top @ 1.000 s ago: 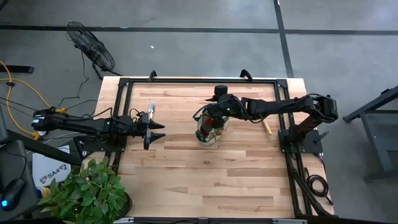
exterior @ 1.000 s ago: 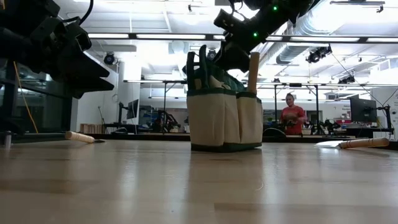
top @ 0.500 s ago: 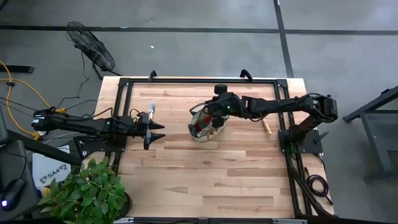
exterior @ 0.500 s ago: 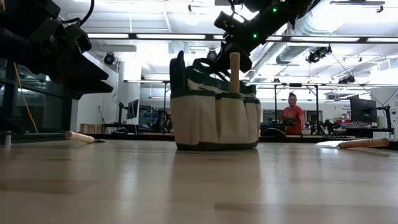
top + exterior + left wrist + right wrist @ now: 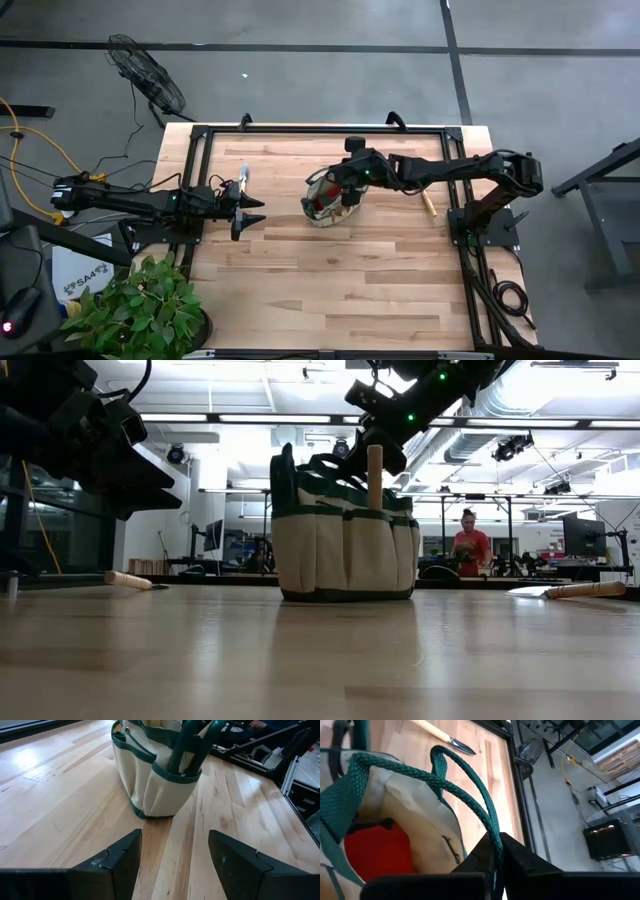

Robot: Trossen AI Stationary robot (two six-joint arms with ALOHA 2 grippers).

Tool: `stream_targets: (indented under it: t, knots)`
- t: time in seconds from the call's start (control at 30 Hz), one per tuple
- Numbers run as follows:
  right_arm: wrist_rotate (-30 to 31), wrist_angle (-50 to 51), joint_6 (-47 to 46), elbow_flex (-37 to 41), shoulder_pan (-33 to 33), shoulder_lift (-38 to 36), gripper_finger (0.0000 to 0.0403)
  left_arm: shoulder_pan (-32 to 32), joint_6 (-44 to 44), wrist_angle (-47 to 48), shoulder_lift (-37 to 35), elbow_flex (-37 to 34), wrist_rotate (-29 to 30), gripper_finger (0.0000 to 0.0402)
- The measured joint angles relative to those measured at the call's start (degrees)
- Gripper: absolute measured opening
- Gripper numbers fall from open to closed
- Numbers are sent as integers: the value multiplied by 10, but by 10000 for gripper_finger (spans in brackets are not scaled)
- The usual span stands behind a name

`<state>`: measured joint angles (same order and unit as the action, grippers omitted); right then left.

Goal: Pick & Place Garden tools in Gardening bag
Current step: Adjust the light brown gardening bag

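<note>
The gardening bag [image 5: 324,201] stands on its base at the table's middle, with a red glove [image 5: 379,851] inside it. A pale wooden tool handle [image 5: 375,475] sticks up from one of its pockets. My right gripper [image 5: 345,190] hovers over the bag's right rim, shut on a green rope loop handle. My left gripper [image 5: 175,852] waits open at the table's left, pointing at the bag [image 5: 150,780]. One trowel [image 5: 243,175] lies flat by the left arm. Another wooden-handled tool [image 5: 429,203] lies to the right of the bag. My right gripper [image 5: 499,840] pinches the bag's green rope loop handle [image 5: 491,831] between its two fingers, at the top of the loop. The fingers slant down from the table's right side. The rope arcs from the fingers to the bag's rim, and the bag's base rests on the table.
The black frame rail [image 5: 200,135] runs round the table. A potted plant [image 5: 140,310] stands off the near left corner. A person in a red top [image 5: 468,545] is in the room beyond the table. Bare wood [image 5: 340,290] spreads over the near half.
The bag has slid a little toward the table's left edge and turned about. In the low view it now shows a broader side, and the wooden handle has moved to its front. My right gripper has stayed in place above the rim.
</note>
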<state>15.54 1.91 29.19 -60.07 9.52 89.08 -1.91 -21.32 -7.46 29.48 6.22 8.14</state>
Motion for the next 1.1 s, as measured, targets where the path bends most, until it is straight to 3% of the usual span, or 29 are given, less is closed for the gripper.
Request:
stream_targets:
  t: [0.27, 0.43, 0.97, 1.1]
  knots:
    - [-80, -34, -9, 0, 0, -2, 5, 0, 0, 0, 0, 0, 0, 226]
    - [-182, -59, -5, 0, 0, -17, 5, 0, 0, 0, 0, 0, 0, 226]
    - [-427, -61, 6, 1, 0, -36, 4, 0, -4, -11, 0, 0, 0, 226]
    - [-528, -67, 11, 1, 4, -35, 4, 0, -1, -26, 0, 0, 0, 226]
